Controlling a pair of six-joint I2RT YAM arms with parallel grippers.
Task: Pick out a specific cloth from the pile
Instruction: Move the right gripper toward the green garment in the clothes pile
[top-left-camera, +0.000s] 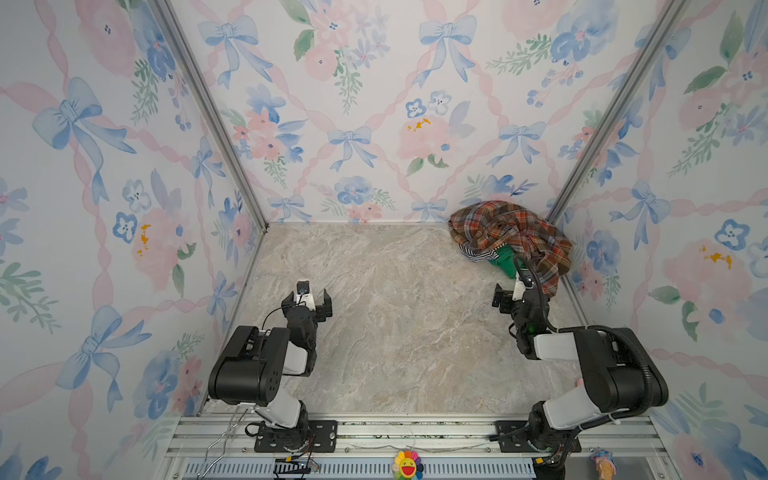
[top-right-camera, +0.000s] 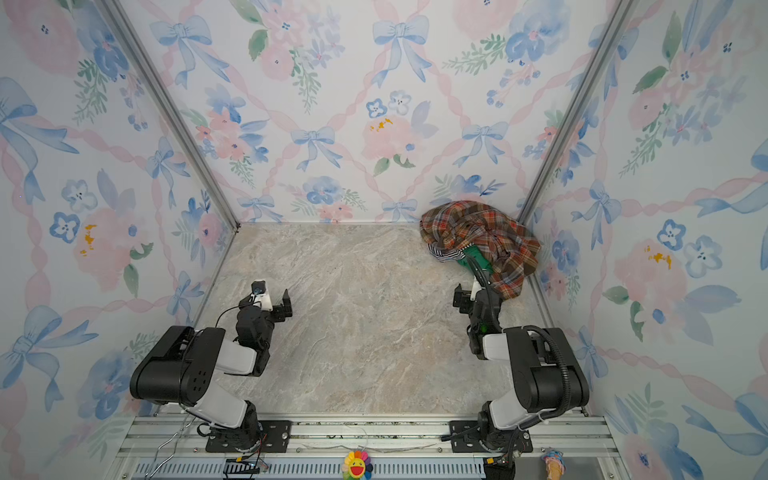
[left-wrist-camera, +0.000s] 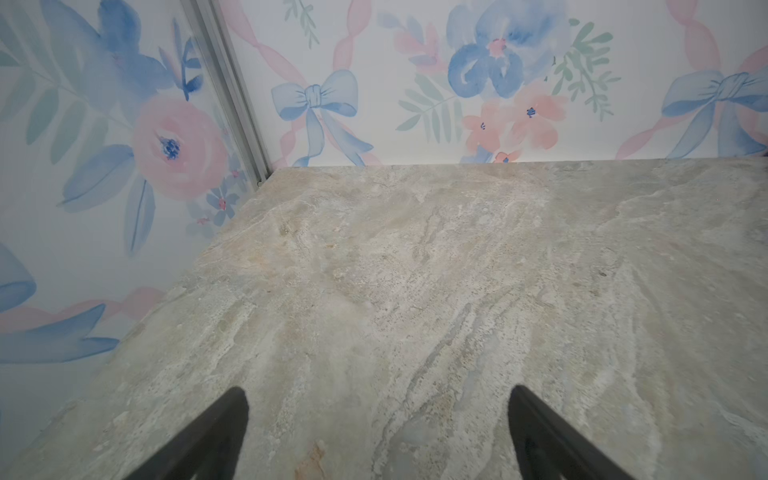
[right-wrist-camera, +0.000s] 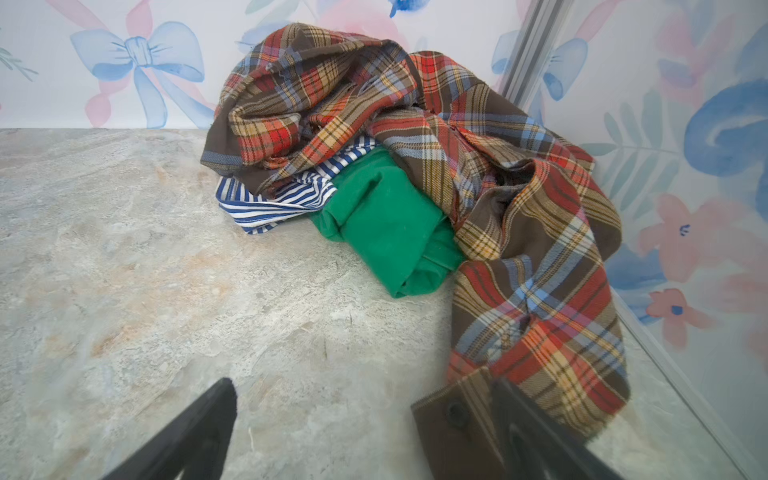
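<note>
The marbled worktop (top-left-camera: 395, 332) is bare but for the pile (top-left-camera: 509, 239), heaped in its far right corner in both top views. The pile's biggest piece, the plaid shirt (right-wrist-camera: 519, 174), drapes over the rest. The right arm (top-left-camera: 602, 365) points toward that corner, its jaws spread wide and holding nothing. In the right wrist view 1 finger sits in front of the shirt's buttoned cuff (right-wrist-camera: 449, 432) at the lower right of the frame — whether it touches, I cannot tell. The left arm (top-left-camera: 257, 361) sits at the lower left of the top views, its jaws also wide, with only bare stone between them.

The cloth (right-wrist-camera: 386, 232), plain bright green, lies folded at the centre of the right wrist view. It is tucked partly under the plaid, and the striped piece (right-wrist-camera: 282, 199) touches it on its left.

By my reading the task has barely begun — nothing is gripped. The reach, the pinch on green alone and the pull clear are all left to do. No brand, label or legible writing shows anywhere.
</note>
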